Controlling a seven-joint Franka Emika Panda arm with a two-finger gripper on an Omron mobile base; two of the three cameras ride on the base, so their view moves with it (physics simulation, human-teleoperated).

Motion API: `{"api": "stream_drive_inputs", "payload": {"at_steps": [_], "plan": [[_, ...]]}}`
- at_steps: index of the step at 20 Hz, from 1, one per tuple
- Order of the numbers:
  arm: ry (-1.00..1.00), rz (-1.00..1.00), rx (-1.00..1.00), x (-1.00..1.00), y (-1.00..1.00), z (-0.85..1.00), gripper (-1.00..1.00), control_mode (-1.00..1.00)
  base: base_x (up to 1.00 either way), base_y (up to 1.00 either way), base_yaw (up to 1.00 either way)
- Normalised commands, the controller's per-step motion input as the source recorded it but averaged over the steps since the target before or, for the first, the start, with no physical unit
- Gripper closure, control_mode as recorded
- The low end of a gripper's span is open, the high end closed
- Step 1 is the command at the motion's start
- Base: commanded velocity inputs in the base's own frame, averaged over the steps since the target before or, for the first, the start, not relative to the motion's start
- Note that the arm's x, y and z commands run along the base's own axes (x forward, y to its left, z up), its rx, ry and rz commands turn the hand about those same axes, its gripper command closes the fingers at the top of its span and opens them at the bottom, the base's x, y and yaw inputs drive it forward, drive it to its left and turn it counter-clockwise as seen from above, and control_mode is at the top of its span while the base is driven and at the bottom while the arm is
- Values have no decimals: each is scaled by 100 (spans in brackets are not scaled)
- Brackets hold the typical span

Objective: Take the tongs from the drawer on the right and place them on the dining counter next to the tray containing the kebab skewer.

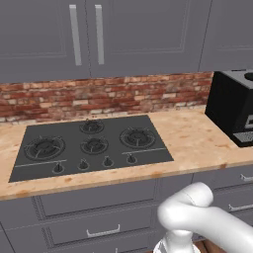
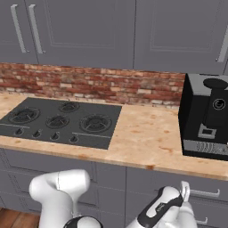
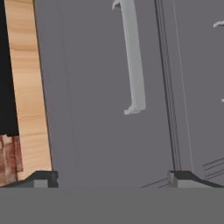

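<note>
Pincer [image 3: 111, 179]: we find it spread wide, holding nothing, facing a grey drawer front [image 3: 96, 109].
Handle [image 3: 132, 57]: silver bar, just beyond the fingertips [image 3: 41, 178].
Counter [image 1: 197, 141]: carries black hob [image 1: 91, 143].

Both base views look down over the hob [image 1: 91, 143] from opposite sides; the hand view, seemingly rolled sideways, nearly touches a drawer front [image 3: 105, 87].

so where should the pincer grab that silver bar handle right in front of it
Mid-span of the silver bar handle, one finger on each long edge. It stands proud of the grey drawer front on end posts, so come straight on; the pincer is open wide enough to straddle it.
</note>
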Motion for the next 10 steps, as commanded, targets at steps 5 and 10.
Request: {"api": "stream_drive_inputs", "payload": {"at_steps": [5, 10], "plan": [[0, 0, 0, 24, -16, -20, -100, -100, 0, 0, 0], [0, 0, 0, 24, -15, -16, -100, -100, 0, 0, 0]]}}
